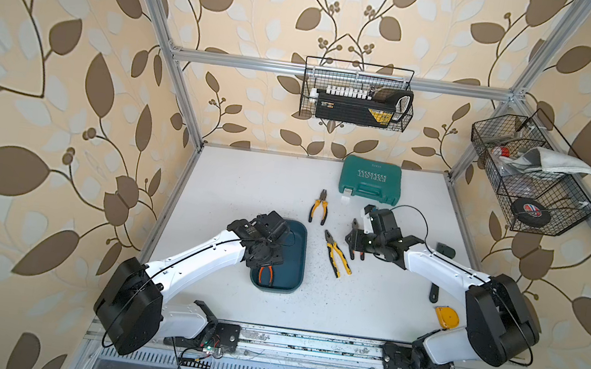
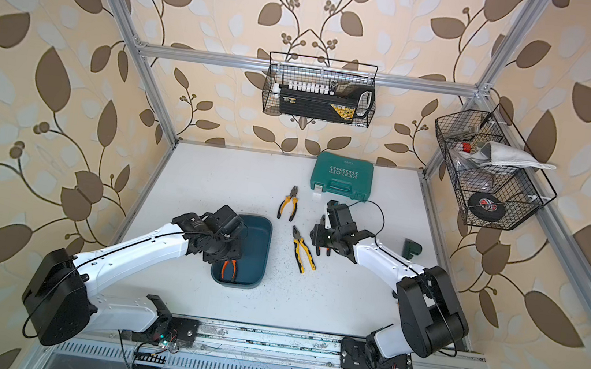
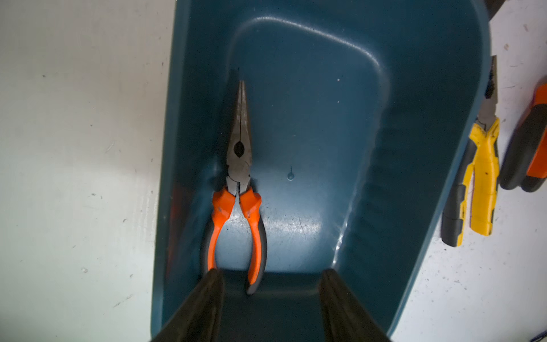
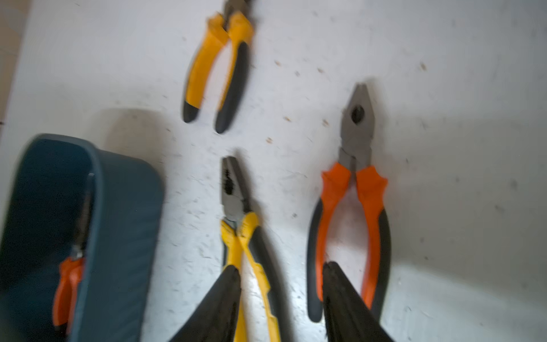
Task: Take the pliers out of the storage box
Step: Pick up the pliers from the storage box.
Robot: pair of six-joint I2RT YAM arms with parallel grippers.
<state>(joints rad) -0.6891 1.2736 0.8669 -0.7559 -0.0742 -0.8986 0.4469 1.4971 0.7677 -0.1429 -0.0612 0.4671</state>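
The teal storage box [image 1: 295, 254] [image 2: 259, 250] [image 3: 325, 118] sits left of the table's middle. Long-nosed orange-and-black pliers [image 1: 266, 274] [image 3: 239, 168] lie inside it along one wall. My left gripper [image 3: 270, 271] hangs open above the handle end of these pliers, holding nothing. Three more pliers lie on the table outside the box: yellow-orange [image 1: 319, 207] [image 4: 219, 68], yellow-and-black [image 1: 337, 254] [image 4: 236, 207] and orange-and-black [image 4: 355, 177]. My right gripper [image 1: 358, 241] [image 4: 281, 265] hovers open over the handles of the last two, gripping neither.
A green tool case [image 1: 370, 179] stands at the back of the table. Black wire baskets [image 1: 357, 93] [image 1: 532, 176] hang on the frame. A yellow tape measure [image 1: 446, 317] and small black parts [image 1: 445, 250] lie near the right arm.
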